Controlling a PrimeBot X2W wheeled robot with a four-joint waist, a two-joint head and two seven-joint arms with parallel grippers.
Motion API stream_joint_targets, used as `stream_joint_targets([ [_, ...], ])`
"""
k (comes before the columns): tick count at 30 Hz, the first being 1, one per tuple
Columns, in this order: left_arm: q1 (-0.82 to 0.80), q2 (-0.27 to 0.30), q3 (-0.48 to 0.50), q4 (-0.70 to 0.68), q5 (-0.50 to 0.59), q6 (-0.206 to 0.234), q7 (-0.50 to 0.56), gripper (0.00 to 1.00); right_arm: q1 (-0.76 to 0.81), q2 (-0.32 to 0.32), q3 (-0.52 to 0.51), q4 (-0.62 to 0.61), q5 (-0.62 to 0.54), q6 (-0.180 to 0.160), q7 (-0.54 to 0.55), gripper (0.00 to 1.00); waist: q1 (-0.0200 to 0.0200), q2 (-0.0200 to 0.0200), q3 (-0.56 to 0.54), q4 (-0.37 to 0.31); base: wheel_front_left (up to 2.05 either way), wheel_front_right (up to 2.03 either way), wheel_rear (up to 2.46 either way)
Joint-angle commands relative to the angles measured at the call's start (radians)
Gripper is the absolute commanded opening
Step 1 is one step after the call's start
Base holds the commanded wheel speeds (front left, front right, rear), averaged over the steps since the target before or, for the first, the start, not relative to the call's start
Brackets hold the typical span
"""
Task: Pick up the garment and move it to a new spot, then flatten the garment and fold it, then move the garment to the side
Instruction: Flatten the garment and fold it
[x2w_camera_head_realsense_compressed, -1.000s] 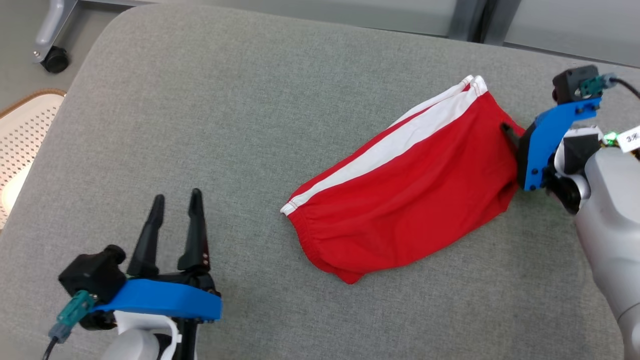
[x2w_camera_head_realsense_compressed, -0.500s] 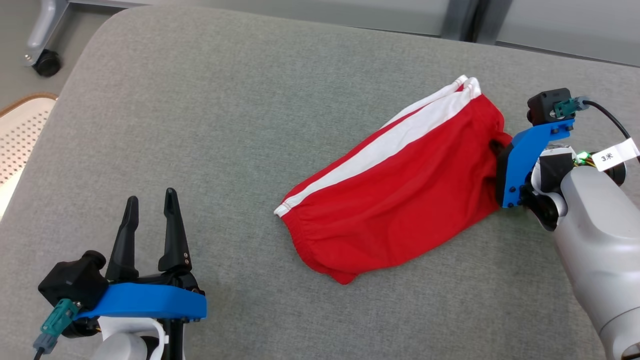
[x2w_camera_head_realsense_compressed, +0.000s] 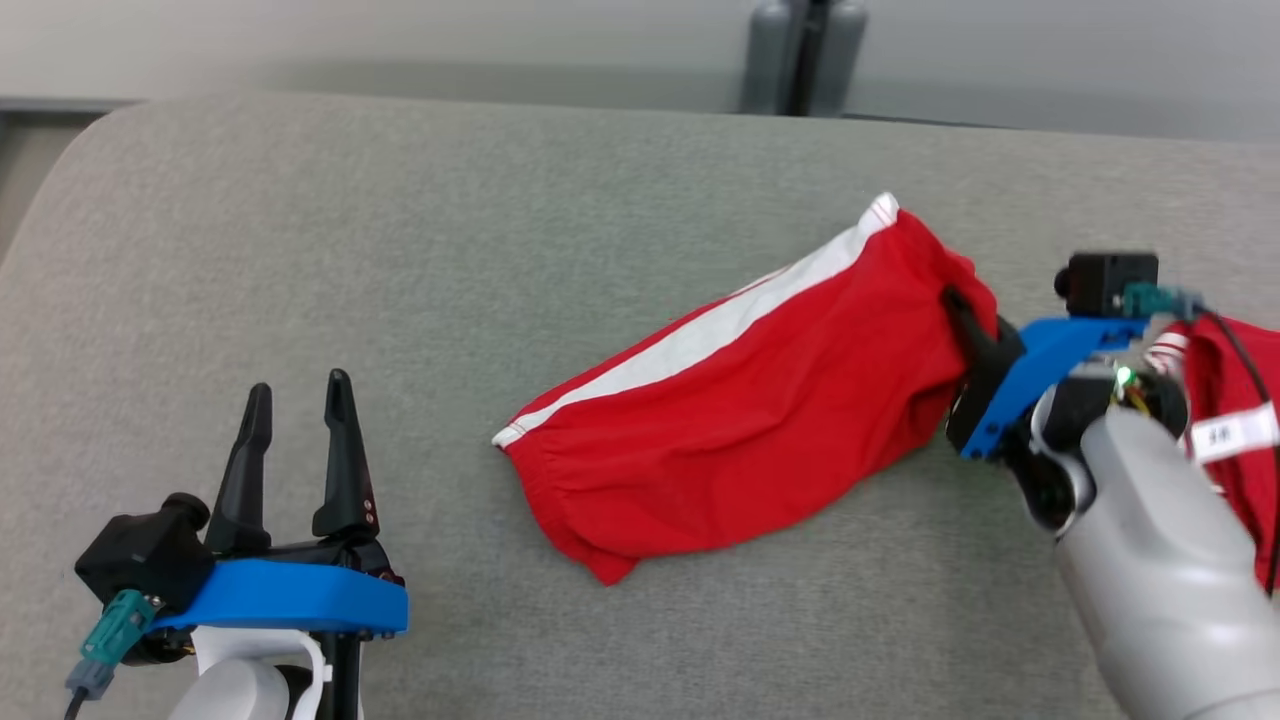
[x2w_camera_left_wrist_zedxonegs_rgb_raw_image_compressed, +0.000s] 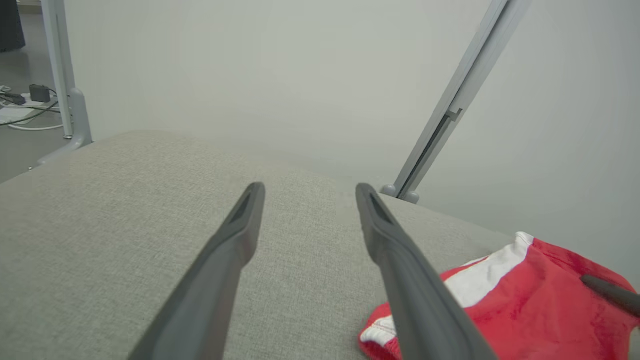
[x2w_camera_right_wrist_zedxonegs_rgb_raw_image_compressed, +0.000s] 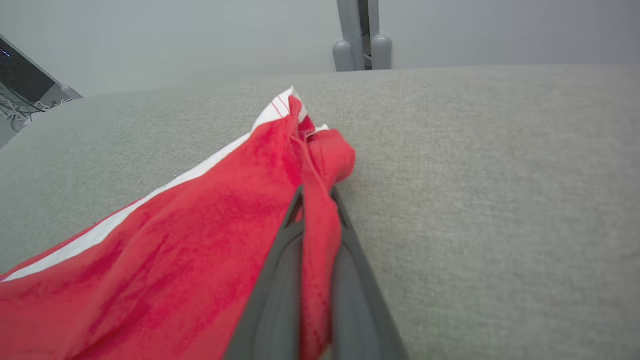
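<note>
The left hand (x2w_camera_head_realsense_compressed: 299, 388) hovers at the near left of the tabletop (x2w_camera_head_realsense_compressed: 420, 230), fingers spread and empty as before. Bare grey surface runs from it to the red garment (x2w_camera_head_realsense_compressed: 760, 420), which lies right of centre. The right hand (x2w_camera_head_realsense_compressed: 968, 318), spread a second ago, now pinches the garment's right hem, bunching it. The far edge is well clear. Another red cloth (x2w_camera_head_realsense_compressed: 1235, 400) lies at the right edge.

A grey fabric surface (x2w_camera_head_realsense_compressed: 400, 250) meets a plain pale wall (x2w_camera_left_wrist_zedxonegs_rgb_raw_image_compressed: 250, 65).
</note>
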Motion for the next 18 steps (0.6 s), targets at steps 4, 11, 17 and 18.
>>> stream_joint_targets([
  [4, 0.015, 0.017, -0.012, 0.005, 0.01, -0.013, 0.007, 1.0, 0.127, 0.024, -0.023, -0.053, 0.031, 0.0, -0.064, 0.0, 0.0, 0.0, -0.062, -0.074, 0.0, 0.0, 0.0],
  [11, 0.036, 0.022, -0.025, 0.002, 0.013, -0.012, 0.015, 1.0, 0.344, 0.073, -0.111, -0.165, 0.031, 0.0, -0.166, 0.0, 0.0, 0.0, -0.097, -0.117, 0.0, 0.0, 0.0],
  [17, 0.045, 0.017, -0.048, 0.01, 0.022, -0.014, 0.014, 1.0, 0.451, 0.105, -0.193, -0.277, -0.003, 0.0, -0.15, 0.0, 0.0, 0.0, -0.105, -0.119, 0.0, 0.0, 0.0],
  [18, 0.046, 0.014, -0.054, 0.012, 0.023, -0.016, 0.015, 1.0, 0.462, 0.107, -0.205, -0.288, -0.014, 0.0, -0.14, 0.0, 0.0, 0.0, -0.106, -0.114, 0.0, 0.0, 0.0],
])
